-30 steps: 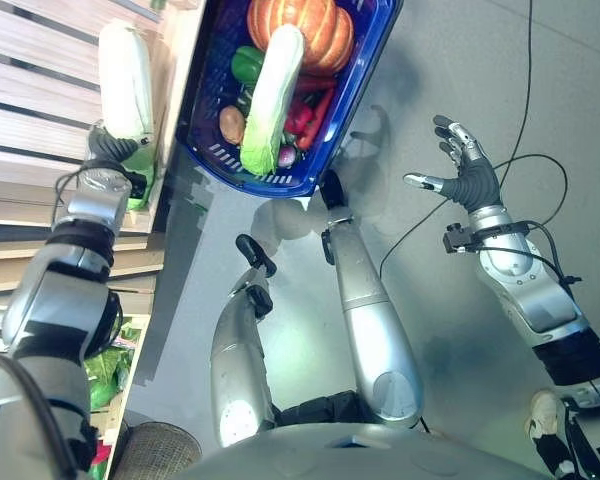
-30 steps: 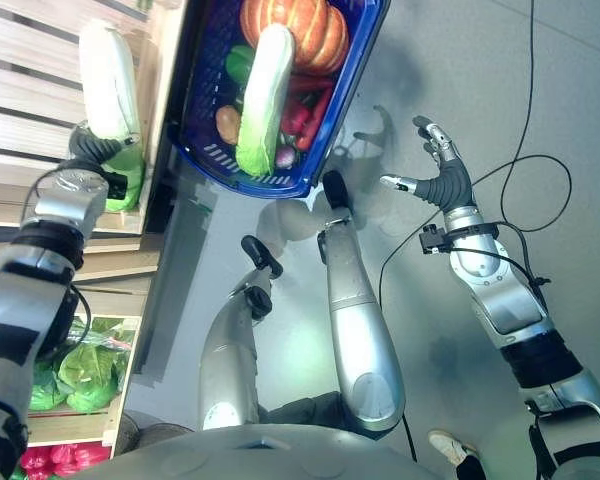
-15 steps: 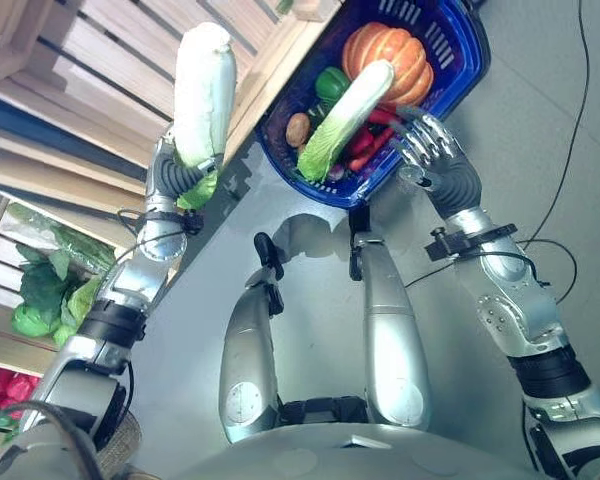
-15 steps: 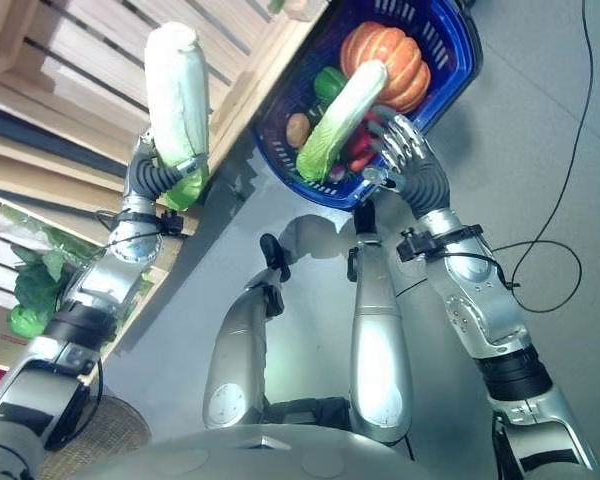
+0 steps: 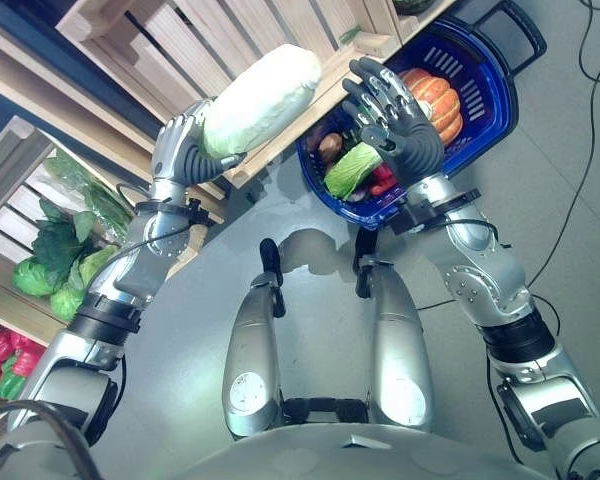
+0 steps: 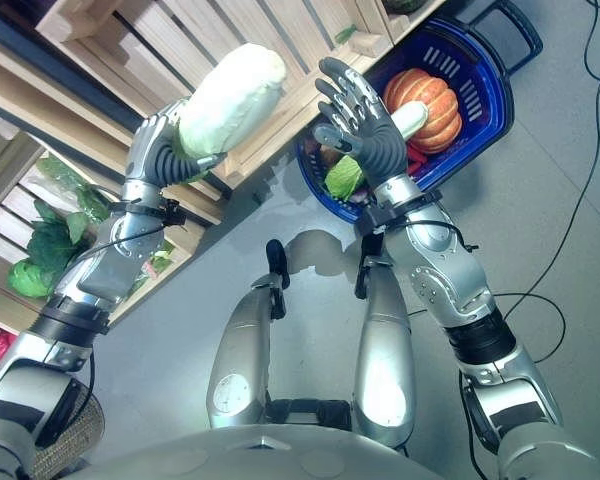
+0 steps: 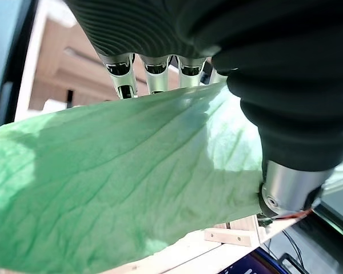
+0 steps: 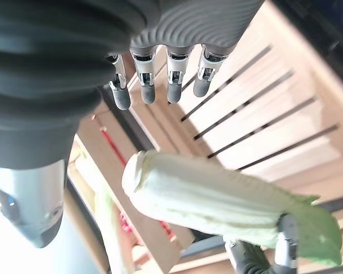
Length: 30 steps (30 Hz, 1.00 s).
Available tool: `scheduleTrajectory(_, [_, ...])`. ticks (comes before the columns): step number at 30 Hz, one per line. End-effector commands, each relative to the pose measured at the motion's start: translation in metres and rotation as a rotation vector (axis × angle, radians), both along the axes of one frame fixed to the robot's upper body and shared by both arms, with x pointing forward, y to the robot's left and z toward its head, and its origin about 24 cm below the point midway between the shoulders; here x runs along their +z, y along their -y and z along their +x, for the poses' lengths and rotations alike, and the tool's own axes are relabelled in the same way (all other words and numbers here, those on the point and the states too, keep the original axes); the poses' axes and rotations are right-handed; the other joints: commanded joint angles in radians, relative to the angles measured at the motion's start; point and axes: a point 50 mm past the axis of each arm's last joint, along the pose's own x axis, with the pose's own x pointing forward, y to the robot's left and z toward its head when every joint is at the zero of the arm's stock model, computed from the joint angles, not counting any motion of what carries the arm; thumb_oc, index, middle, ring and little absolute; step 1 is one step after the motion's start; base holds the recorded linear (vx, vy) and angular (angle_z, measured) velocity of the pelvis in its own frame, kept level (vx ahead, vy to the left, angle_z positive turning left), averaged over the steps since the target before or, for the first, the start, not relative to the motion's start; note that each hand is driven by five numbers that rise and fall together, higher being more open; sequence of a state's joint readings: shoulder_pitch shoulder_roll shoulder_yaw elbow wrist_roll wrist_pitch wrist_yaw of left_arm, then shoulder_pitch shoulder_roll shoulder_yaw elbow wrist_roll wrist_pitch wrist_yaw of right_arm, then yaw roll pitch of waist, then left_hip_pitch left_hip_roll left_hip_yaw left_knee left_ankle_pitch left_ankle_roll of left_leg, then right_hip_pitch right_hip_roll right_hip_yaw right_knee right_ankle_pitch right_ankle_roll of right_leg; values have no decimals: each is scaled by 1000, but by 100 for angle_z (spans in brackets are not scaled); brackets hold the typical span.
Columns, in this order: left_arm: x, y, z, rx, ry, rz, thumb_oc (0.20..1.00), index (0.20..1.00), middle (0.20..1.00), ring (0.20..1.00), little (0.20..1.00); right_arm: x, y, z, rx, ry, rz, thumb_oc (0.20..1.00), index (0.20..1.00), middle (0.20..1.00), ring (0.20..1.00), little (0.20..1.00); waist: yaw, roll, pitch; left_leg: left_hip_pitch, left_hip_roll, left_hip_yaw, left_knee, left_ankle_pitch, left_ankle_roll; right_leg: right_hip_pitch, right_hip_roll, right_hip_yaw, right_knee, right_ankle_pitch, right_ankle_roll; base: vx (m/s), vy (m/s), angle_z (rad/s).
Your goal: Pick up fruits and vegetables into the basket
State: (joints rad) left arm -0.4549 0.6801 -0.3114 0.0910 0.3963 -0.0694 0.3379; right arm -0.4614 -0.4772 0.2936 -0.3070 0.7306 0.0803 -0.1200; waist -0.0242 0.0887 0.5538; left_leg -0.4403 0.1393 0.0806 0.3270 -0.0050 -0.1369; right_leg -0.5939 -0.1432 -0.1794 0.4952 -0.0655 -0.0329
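Beside the wooden shelf, eye views: left hand, fingers curled round a cabbage's leafy base; right hand spread, empty, just short of its pale tip, basket behind. Left wrist: fingers wrap soft green leaf. Right wrist: straight fingers above the cabbage. Bulky, crushable; support the firmer pale end.

At my ten o'clock stands a slatted wooden shelf — pale boards, stepped in tiers. Grey floor lies below me — a black cable trails at three o'clock.
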Motion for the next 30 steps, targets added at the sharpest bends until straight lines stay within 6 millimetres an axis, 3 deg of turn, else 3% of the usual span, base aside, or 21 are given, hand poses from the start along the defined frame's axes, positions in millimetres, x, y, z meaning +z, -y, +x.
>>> scheduleTrajectory(1, [27, 13, -10, -80, 112, 171, 200, 200, 200, 200, 200, 18, -20, -7, 81, 34, 108, 1000, 1000, 1000, 1000, 1000, -1, -55, -34, -13, -68, 63, 36, -59, 107, 84, 2, 24, -42, -45, 100, 0, 0, 0])
scheduleTrajectory(14, [1, 29, -2, -47, -45, 350, 200, 200, 200, 200, 200, 1, -30, 7, 16, -87, 88, 1000, 1000, 1000, 1000, 1000, 3, -59, -34, 46, -65, 53, 8, -49, 104, 157, -9, 26, -99, -21, 110, 1, -1, 0])
scheduleTrajectory(24, [-8, 41, 2, -59, -140, 147, 200, 200, 200, 200, 200, -14, -43, 10, 47, -175, 89, 1000, 1000, 1000, 1000, 1000, 9, -60, -34, 59, -61, 54, -10, -41, 101, 174, -16, 18, -120, -14, 113, -13, -5, 2])
scheduleTrajectory(30, [-27, 38, 2, -69, -298, -95, 200, 200, 200, 200, 200, -5, -33, 8, -5, -110, 157, 1000, 1000, 1000, 1000, 1000, 7, -61, -34, 77, -59, 53, -19, -40, 98, 189, -15, 17, -127, -14, 115, 0, 0, 0])
